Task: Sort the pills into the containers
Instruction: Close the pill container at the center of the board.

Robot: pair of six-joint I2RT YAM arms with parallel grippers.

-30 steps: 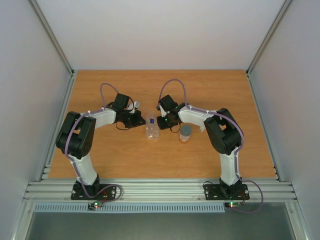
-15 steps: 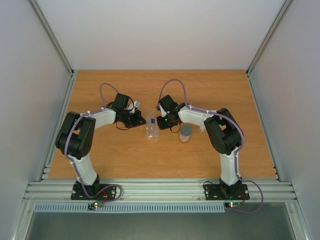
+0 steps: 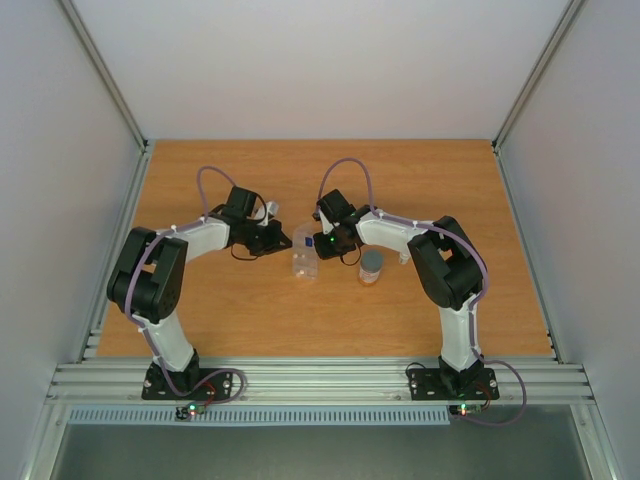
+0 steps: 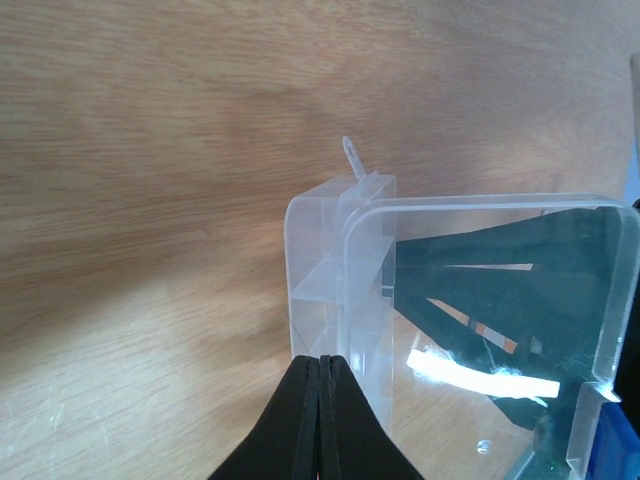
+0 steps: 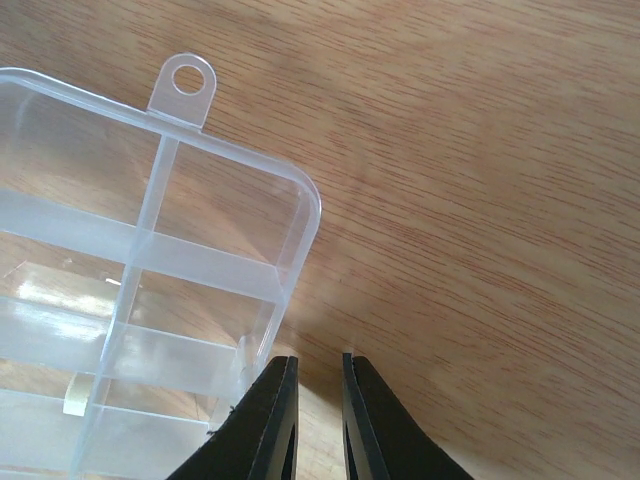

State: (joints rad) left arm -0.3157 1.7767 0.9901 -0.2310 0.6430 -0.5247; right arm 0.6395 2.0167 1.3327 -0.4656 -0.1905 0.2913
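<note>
My left pincer (image 4: 320,358) clenched, empty, tips at pill box (image 4: 330,200) wall: brace, don't shove. My right pincer (image 5: 318,360) barely parted, holding nothing, just beside box corner over table (image 5: 480,200). Can spot pills; open wider, pinch gently.

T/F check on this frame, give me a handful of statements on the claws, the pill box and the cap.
1. The left claw has its fingers pressed together. True.
2. The pill box has a tab with a round hole at one end. True.
3. In the top view the grey cap stands left of the pill box. False: it stands to the box's right, by the right arm.
4. The right claw is clamped on the box's wall. False: its fingers stand slightly apart beside the box's corner, with only wood showing in the gap.
5. The table is white plastic. False: it is wood-grained.
</note>
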